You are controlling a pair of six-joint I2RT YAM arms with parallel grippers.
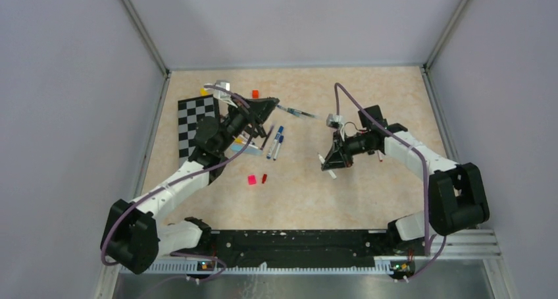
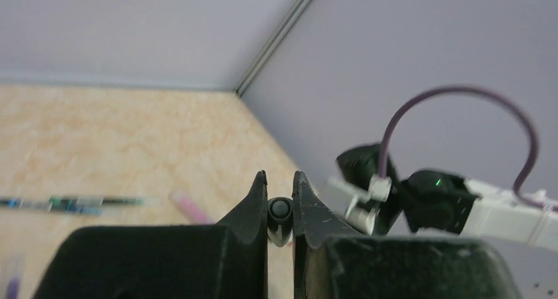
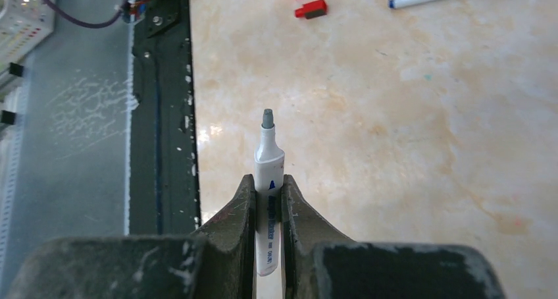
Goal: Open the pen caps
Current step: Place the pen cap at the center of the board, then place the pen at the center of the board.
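The right gripper is closed tight on a white pen. The pen has no cap on. Its grey tip sticks out past the fingers and points to the far left. The pen's long side runs across the fingers. It is held up over the table, a bit right of the middle. There is a small blue arrow shape and tiny print on the barrel, but the words are too small to read.

The left gripper is closed on a dark round piece. Only its round end shows, facing the camera, so it is hard to tell if it is a pen or a cap. This gripper is at the far left, near the checkerboard.

A thin dark pen is just right of that gripper, and its long side runs left to right. Two pens with blue caps lie side by side near the middle, running far to near. A red cap and a pink piece lie nearer.
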